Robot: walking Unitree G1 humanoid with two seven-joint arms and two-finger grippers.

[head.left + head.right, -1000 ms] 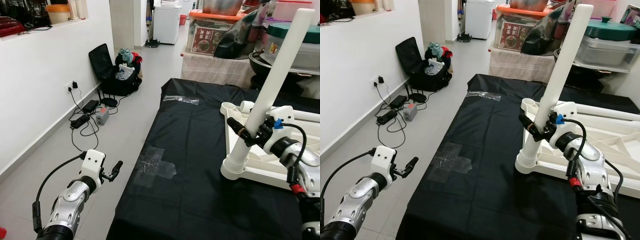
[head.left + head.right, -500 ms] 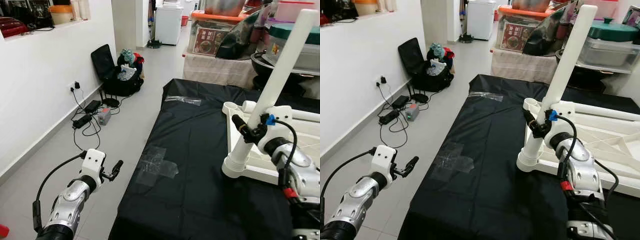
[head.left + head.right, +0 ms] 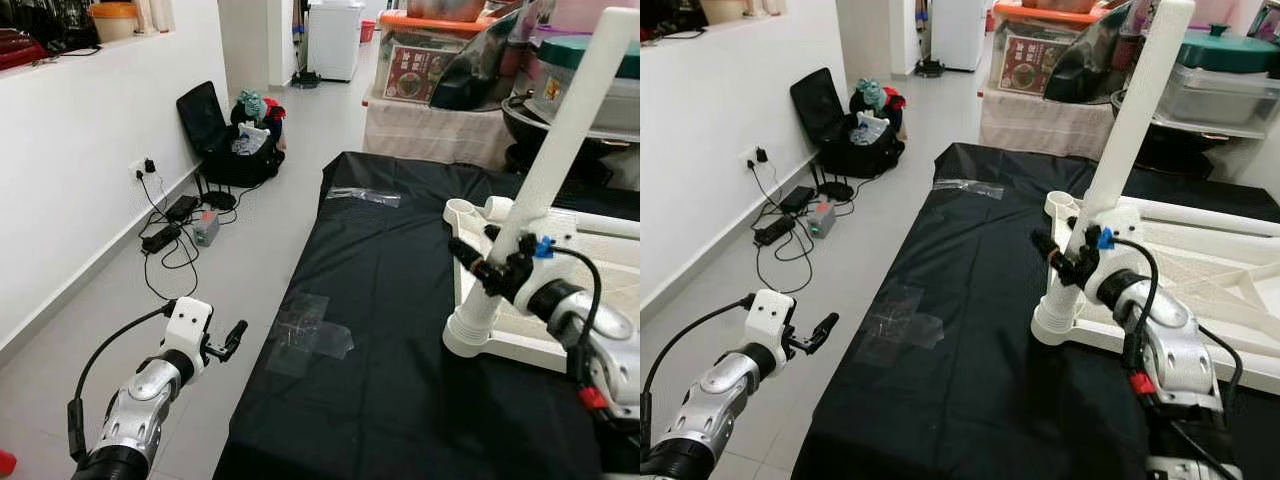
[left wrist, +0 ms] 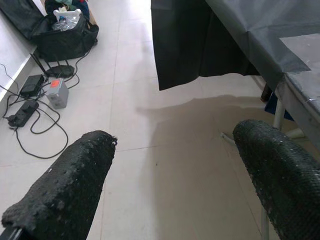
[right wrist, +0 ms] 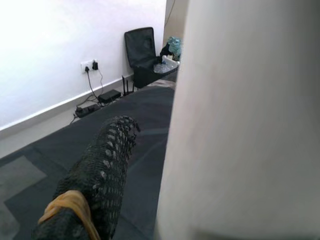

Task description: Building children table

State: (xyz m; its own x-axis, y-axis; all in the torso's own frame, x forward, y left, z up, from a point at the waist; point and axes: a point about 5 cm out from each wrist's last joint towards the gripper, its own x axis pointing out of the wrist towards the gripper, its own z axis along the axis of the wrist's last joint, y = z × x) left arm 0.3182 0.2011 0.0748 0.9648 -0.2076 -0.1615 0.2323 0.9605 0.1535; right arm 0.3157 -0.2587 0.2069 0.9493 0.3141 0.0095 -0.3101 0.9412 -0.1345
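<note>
Table leg point(image 3: 565, 125) stands tilted in its corner socket, the right hand point(image 3: 490, 275) open around it for seating, while the left hand point(image 3: 228, 340) hangs open.

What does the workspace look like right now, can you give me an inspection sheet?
Surface: black cloth-covered table, clear tape patches.
Job's things: upturned white plastic children's table top; white plastic leg tube standing tilted in its corner socket.
Clutter: nothing seen on the cloth.
Grippers: right gripper open around the leg; left gripper open, idle over the floor.
Cables: power strip and cords by the wall.
Surroundings: open black suitcase, storage boxes.
</note>
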